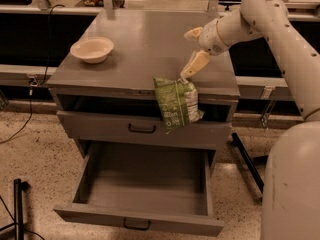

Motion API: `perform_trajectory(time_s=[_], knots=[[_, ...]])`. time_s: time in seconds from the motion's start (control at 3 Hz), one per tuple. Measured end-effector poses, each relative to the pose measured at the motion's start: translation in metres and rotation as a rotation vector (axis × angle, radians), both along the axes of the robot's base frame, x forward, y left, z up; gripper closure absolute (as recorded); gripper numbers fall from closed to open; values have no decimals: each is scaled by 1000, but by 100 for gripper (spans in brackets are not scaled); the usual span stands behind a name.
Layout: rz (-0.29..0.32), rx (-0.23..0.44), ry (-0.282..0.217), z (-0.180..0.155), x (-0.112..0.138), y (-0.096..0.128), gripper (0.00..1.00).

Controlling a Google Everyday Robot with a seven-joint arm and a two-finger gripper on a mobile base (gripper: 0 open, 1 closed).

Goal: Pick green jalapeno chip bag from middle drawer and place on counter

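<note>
The green jalapeno chip bag (pixel 175 103) hangs upright over the counter's front edge, in front of the upper drawer's face. Its top corner is at the lower fingertip (pixel 187 73) of my gripper (pixel 188 54). The gripper is over the counter's (pixel 145 39) front right part, with its fingers spread open and nothing between them. The middle drawer (pixel 145 194) is pulled far out below, and nothing lies in it.
A cream bowl (pixel 92 49) stands on the counter's left side. The upper drawer (pixel 142 128) is slightly ajar. My arm reaches in from the right, and the robot's white body (pixel 292 184) fills the lower right. A dark stand (pixel 17 204) is at the lower left.
</note>
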State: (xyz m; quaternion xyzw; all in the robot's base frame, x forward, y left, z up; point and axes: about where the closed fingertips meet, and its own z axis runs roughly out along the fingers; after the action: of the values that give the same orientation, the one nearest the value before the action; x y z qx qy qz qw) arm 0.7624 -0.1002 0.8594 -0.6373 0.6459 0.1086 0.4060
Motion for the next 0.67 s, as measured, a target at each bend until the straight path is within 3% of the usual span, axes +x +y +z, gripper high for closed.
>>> perform_trajectory(time_s=[0.67], knots=[[1, -27, 7, 1, -5, -7, 71]])
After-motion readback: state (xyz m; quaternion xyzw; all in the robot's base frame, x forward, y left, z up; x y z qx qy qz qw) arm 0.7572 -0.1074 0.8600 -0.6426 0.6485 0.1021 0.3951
